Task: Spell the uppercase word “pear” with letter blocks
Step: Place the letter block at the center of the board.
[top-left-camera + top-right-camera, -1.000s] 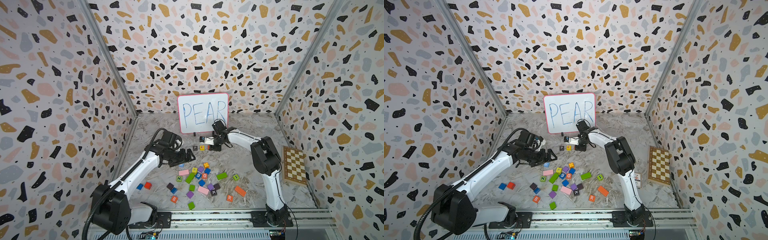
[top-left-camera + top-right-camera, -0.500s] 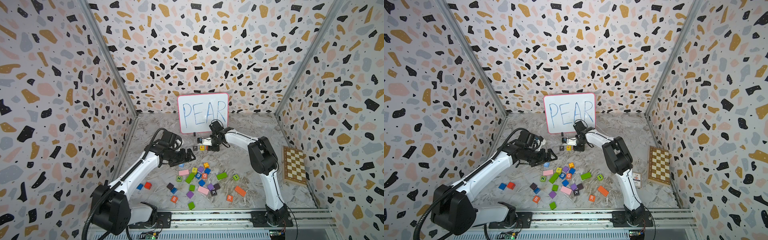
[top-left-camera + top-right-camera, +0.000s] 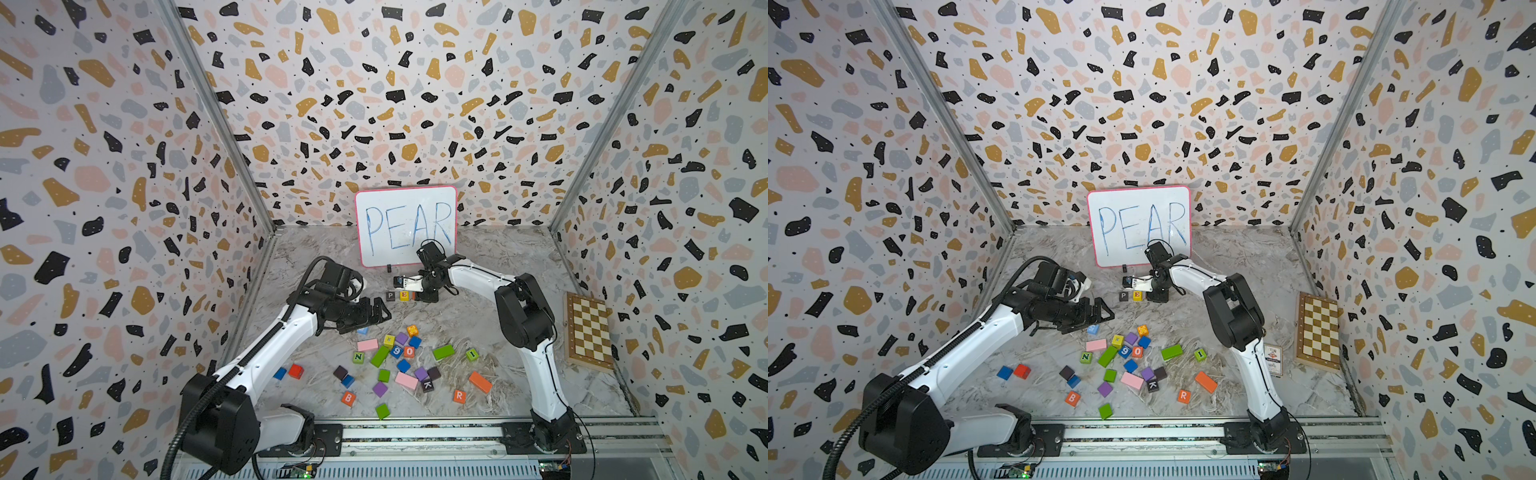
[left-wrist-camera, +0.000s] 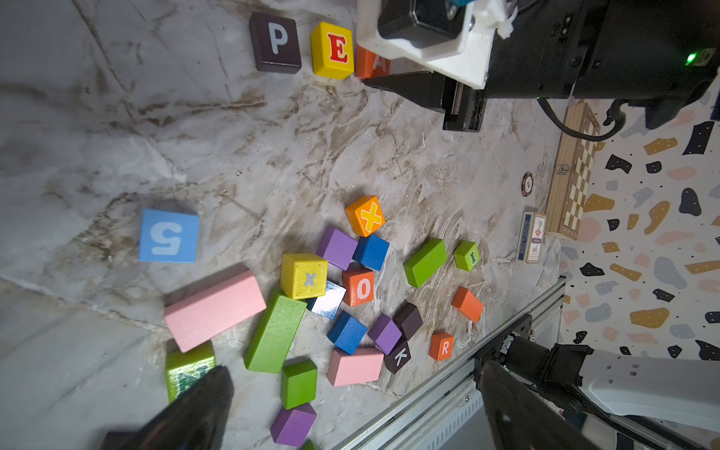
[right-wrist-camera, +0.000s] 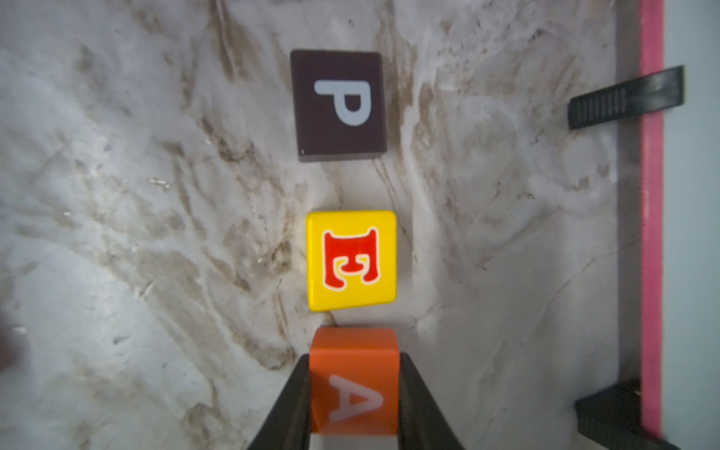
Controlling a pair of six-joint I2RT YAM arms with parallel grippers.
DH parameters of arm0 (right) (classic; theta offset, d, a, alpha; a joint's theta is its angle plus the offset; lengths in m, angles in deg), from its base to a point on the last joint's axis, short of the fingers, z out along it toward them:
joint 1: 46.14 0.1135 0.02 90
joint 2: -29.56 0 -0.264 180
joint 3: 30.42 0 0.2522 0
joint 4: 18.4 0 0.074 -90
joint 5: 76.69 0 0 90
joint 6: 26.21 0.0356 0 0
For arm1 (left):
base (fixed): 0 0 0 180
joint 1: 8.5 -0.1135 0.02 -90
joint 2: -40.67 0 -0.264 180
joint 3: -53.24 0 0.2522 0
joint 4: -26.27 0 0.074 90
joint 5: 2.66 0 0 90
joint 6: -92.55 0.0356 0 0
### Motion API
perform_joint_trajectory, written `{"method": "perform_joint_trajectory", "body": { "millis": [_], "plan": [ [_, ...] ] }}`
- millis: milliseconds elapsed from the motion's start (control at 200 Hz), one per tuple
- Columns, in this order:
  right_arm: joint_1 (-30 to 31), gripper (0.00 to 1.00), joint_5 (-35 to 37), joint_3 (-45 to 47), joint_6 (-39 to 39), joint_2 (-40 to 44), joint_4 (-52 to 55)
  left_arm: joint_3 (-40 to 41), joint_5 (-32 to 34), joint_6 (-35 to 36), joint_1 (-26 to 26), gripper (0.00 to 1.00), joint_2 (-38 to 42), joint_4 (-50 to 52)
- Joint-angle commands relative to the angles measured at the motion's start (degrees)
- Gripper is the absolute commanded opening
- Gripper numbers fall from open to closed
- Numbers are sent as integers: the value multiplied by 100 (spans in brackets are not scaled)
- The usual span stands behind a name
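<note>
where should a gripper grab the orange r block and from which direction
Come straight down from above and pinch two opposite side faces of the orange R cube. It lies flat with its letter up, and the dark K cube and the orange brick both stand apart from it, leaving room for the fingers.

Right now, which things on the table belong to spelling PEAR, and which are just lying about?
Job:
P block
E block
A block, held by right gripper
R block, lying loose

Lying about:
B cube
K cube
chessboard
other coloured blocks

Lab robot booth: terrazzo-print walls, marbled floor, aluminium rail.
</note>
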Motion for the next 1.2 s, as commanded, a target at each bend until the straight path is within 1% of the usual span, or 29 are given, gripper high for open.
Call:
{"method": "perform_joint_trajectory", "body": {
  "millis": [0,436,1051,1191],
  "plan": [
    [32,33,97,-56,-73,-14,196,85,-38,-1,-23,99,96,-83],
    [25,39,223,10,-123,55,116,90,-34,-36,-23,99,140,-90],
    [97,41,234,-24,-144,490,148,106,-75,-132,-25,99,174,-205],
    [159,42,260,-42,-113,663,204,263,-88,-219,-25,99,311,-290]
  ]
}}
